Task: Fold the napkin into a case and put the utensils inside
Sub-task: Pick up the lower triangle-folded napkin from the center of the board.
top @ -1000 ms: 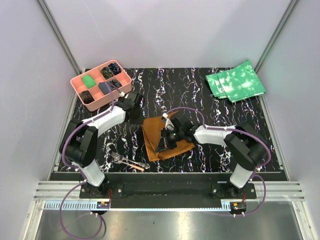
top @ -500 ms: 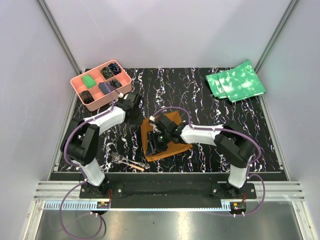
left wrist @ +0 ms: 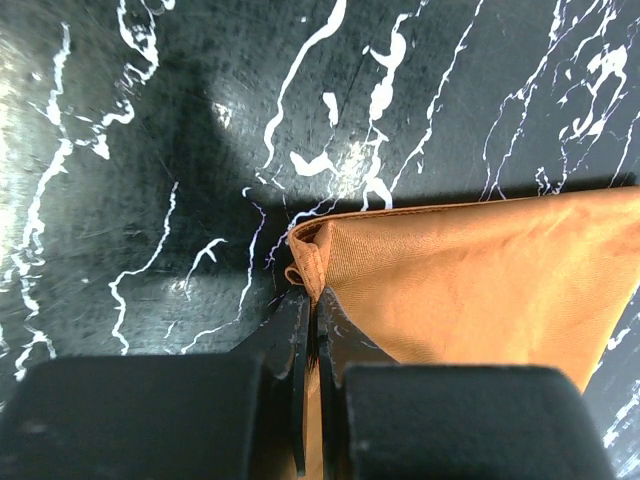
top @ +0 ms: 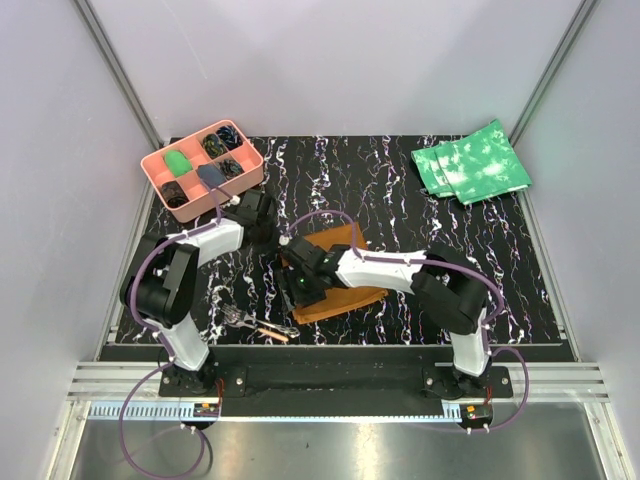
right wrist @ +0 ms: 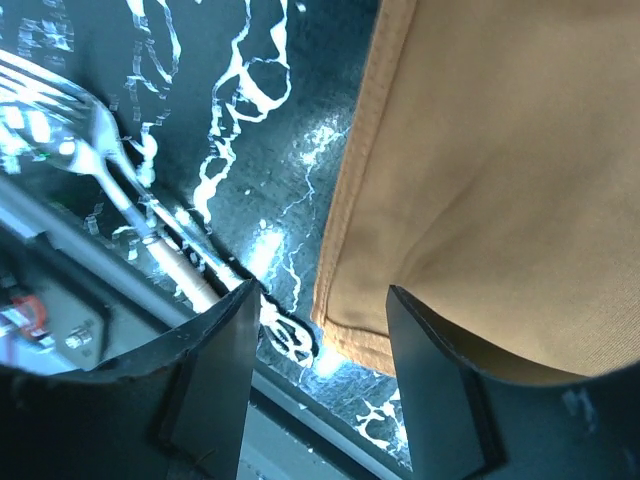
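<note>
The rust-brown napkin point(top: 345, 290) lies folded in layers on the black marbled table, near the middle. My left gripper point(top: 272, 240) is at its far left corner, shut on the cloth's hemmed corner point(left wrist: 312, 275). My right gripper point(top: 297, 292) hovers over the napkin's near left edge, open, with the folded corner point(right wrist: 350, 335) below the gap and nothing gripped. The utensils lie to the left of it: a silver fork point(right wrist: 95, 125) and a slim piece with a tan end point(right wrist: 185, 275), also seen from above as utensils point(top: 258, 325).
A pink compartment tray point(top: 152, 165) stands at the far left behind the left arm. Green mottled cloths point(top: 470, 165) lie at the far right. The table's near edge point(right wrist: 330, 430) runs just beyond the right fingers.
My right gripper has travelled left across the napkin, carrying the fold over, and has opened, letting go of the cloth. The left gripper has stayed shut on its corner.
</note>
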{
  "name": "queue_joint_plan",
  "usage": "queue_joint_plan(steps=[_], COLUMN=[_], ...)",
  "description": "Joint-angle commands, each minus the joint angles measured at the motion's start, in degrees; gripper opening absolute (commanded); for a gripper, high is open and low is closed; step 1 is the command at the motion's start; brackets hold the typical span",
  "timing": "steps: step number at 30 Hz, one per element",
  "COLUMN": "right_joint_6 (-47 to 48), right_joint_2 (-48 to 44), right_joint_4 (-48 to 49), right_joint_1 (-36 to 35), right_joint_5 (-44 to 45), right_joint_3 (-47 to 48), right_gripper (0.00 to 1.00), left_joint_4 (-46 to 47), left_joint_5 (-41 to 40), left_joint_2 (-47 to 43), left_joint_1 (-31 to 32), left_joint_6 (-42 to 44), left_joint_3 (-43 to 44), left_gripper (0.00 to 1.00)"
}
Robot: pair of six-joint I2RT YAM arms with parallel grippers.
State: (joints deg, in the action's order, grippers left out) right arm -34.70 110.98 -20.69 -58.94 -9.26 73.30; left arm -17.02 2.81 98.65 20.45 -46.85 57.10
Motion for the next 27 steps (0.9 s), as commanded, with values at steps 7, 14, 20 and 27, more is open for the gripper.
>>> queue_joint_plan(steps=[7,14,20,27], right_joint_6=[2.4,2.3,0.3,0.2], right_joint_2=[5.8,7.8,12.1,12.6], right_joint_4=[-17.2,-19.5,-21.7,-23.3], right_joint_1=[-5.2,-6.8,-7.9,-8.1], right_joint_5=[17.5,19.3,22.8,27.3], right_joint_3=[9.8,10.2,9.4,10.4], right_gripper=[0.63,0.54,0.42,0.20], left_joint_4=[5.6,6.8,7.2,7.7], left_joint_5=[5.7,6.4,7.5,8.0], left_joint_2=[0.8,1.1,1.8,1.9], left_joint_1=[-2.3,-2.8,-3.1,-3.4], left_joint_6=[-2.0,-2.1,-2.4,-2.5], left_joint_3=[-2.6,-3.4,-3.4,-3.7], left_gripper=[0.00,0.00,0.00,0.00])
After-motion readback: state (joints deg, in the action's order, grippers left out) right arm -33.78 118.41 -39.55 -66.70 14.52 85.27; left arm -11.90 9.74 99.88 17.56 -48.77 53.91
